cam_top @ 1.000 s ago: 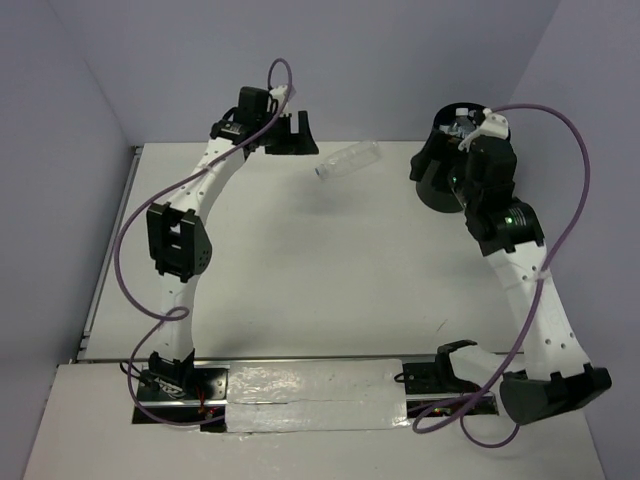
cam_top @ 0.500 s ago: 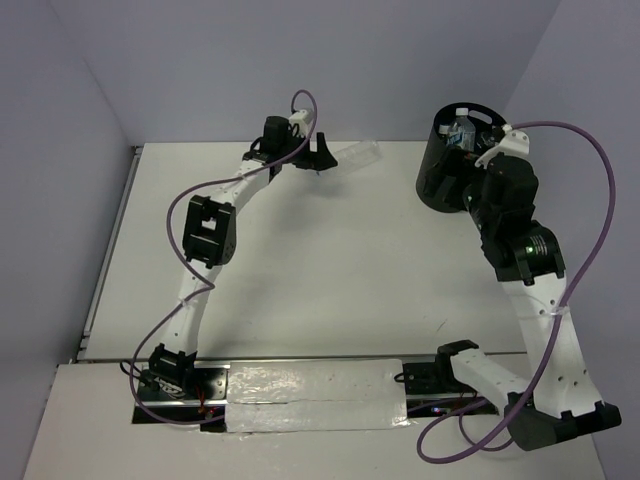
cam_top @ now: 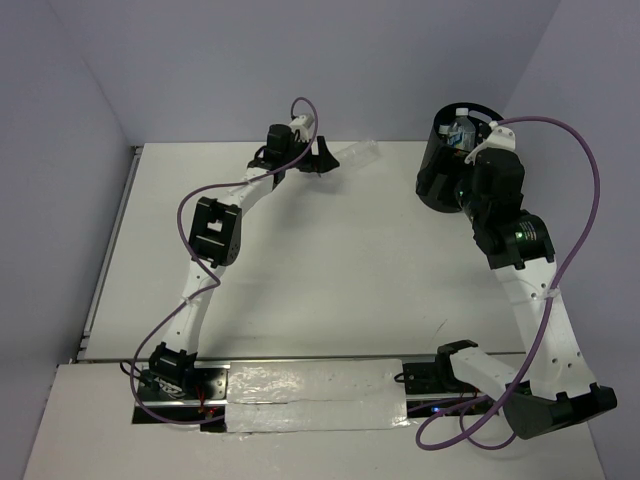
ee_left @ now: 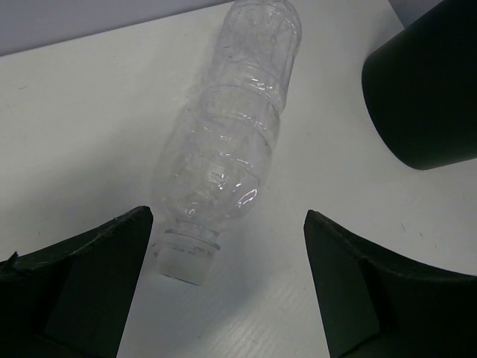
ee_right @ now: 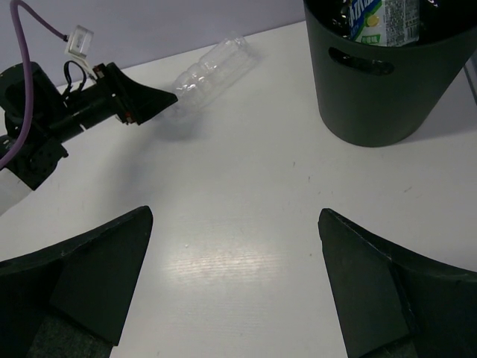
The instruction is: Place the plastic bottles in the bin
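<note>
**Left gripper lines up on the loose bottle**

The left gripper (ee_left: 223, 224) hovers low, jaws spread either side of the cap of a clear bottle (ee_left: 231, 142) lying on the table (ee_left: 89, 112). The right gripper (ee_right: 235, 224) is wide apart too and empty, near the bin (ee_right: 373, 97), which has a labelled bottle (ee_right: 384, 19) inside.

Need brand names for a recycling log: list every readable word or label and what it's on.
On the labelled bottle in the bin: blue lettering, cut off and too blurred to read.
On the clear bottle: no label, no text.
No other text visible.
</note>
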### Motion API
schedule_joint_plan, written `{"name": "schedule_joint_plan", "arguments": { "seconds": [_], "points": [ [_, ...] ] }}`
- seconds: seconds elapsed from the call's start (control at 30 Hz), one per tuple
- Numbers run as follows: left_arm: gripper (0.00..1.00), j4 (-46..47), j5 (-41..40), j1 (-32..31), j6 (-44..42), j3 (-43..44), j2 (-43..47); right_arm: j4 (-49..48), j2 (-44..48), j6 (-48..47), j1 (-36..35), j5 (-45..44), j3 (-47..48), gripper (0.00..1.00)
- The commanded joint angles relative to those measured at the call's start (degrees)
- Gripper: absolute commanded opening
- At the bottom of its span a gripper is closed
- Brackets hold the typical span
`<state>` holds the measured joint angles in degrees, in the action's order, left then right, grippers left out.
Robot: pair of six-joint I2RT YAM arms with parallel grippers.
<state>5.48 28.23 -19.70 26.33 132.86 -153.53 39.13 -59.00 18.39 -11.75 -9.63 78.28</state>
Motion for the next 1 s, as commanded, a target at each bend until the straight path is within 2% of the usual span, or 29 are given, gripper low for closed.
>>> {"name": "schedule_joint_plan", "arguments": {
  "seconds": [0.0,0.17,0.27,0.47,0.6,0.73,0.87,0.97],
  "points": [
    [0.96,2.0,-1.8,-0.7,-1.6,2.7,-0.5,-0.2,0.8,0.2,-0.3,0.5,-0.6,1.0],
    [0.94,-3.0,-6.3,-2.7,-7.3,2.7,-1.2,-0.3,0.4,0.4,-0.3,0.8,-0.3,1.0],
    [0.89,-3.9,-9.3,-3.3,-8.3,2.7,-1.2,-0.4,0.1,0.3,-0.3,0.8,-0.2,1.0],
    [0.74,-4.3,-11.8,-4.2,-10.1,2.2,-0.6,-1.3,-0.6,0.2,-0.3,0.8,0.4,1.0],
    [0.51,-4.9,-13.5,-4.8,-11.5,1.3,0.2,-1.3,-0.9,-0.4,-0.3,0.0,0.7,1.0],
    [0.42,-5.3,-13.7,-4.9,-12.4,0.7,1.2,-1.1,-1.3,-0.9,-0.3,-0.7,1.8,1.0],
    [0.31,-4.9,-12.3,-5.0,-12.1,-5.1,6.3,-1.3,-1.1,-0.6,-0.2,-0.6,1.7,1.0],
    [0.27,-4.1,-10.7,-5.0,-12.0,-9.5,10.4,-1.3,-0.9,-0.1,-0.2,-0.1,1.5,1.0]
  ]
}}
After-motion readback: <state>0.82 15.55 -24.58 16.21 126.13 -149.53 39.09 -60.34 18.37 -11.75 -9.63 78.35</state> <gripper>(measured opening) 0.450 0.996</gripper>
